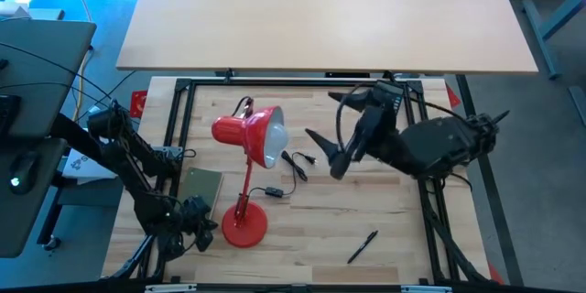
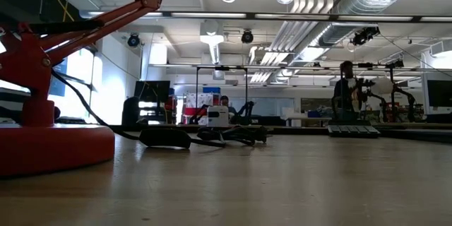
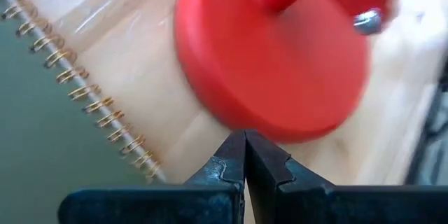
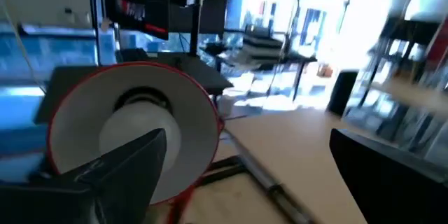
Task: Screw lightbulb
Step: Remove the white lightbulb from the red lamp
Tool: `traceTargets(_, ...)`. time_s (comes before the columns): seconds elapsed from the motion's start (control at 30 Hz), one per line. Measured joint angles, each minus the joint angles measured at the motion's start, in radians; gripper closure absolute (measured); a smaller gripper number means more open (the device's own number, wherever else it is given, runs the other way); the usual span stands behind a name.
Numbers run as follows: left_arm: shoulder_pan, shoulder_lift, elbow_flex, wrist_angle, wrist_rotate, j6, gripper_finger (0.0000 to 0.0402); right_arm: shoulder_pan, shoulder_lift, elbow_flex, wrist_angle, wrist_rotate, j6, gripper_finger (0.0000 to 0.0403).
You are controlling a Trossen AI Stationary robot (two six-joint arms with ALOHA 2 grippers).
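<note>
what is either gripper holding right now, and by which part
Nothing: the left gripper is shut empty by the lamp base; the right gripper is open facing the lightbulb.

Overhead and table-level views share the red lamp (image 1: 247,169).

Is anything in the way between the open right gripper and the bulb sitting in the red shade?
Nothing visible blocks it. The right gripper is open, pointing at the shade's mouth, and the lightbulb sits exposed inside the red lamp shade. The black cord lies on the table below that line. The left gripper is shut beside the lamp base.
</note>
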Motion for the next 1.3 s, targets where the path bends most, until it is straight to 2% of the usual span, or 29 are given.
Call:
traceTargets(0.07, -0.013, -0.010, 0.020, 0.001, -0.024, 0.003, 0.0401, 0.000, -0.002, 0.000, -0.058, -0.004, 0.141, 0.0006)
traceTargets(0.27, -0.052, 0.024, 0.105, 0.022, -0.153, -0.014, 0.0401, 0.006, 0.001, 0.000, -0.191, -0.007, 0.356, 0.0006)
traceTargets(0.37, -0.020, 0.093, 0.137, 0.020, -0.159, -0.019, 0.0401, 0.006, 0.004, -0.001, -0.238, -0.020, 0.407, 0.0006)
traceTargets(0.5, 0.036, 0.203, 0.190, 0.036, -0.158, -0.049, 0.0401, -0.008, 0.005, -0.001, -0.240, -0.091, 0.466, 0.0006)
traceTargets(0.6, 0.069, 0.263, 0.226, -0.010, -0.173, -0.131, 0.0401, -0.022, 0.005, -0.001, -0.217, -0.088, 0.522, 0.0006)
traceTargets(0.67, 0.084, 0.289, 0.249, -0.017, -0.174, -0.152, 0.0401, -0.028, 0.005, -0.001, -0.184, -0.096, 0.564, 0.0006)
traceTargets(0.77, 0.096, 0.327, 0.278, -0.009, -0.126, -0.119, 0.0401, -0.031, 0.005, -0.001, -0.175, -0.135, 0.535, 0.0006)
traceTargets(0.9, 0.096, 0.364, 0.297, -0.011, -0.139, -0.143, 0.0402, -0.030, 0.005, -0.001, -0.174, -0.189, 0.572, 0.0006)
traceTargets(1.0, 0.096, 0.369, 0.298, -0.010, -0.141, -0.150, 0.0402, -0.046, 0.005, -0.001, -0.139, -0.294, 0.795, 0.0006)
traceTargets(1.07, 0.097, 0.367, 0.298, -0.010, -0.143, -0.141, 0.0402, -0.062, 0.003, -0.001, -0.080, -0.371, 1.031, 0.0006)
traceTargets(1.17, 0.098, 0.365, 0.297, -0.011, -0.140, -0.127, 0.0402, -0.080, -0.004, -0.001, -0.048, -0.409, 1.357, 0.0006)
traceTargets(1.3, 0.098, 0.365, 0.297, -0.011, -0.139, -0.126, 0.0402, -0.081, -0.001, -0.001, -0.054, -0.474, 1.466, 0.0006)
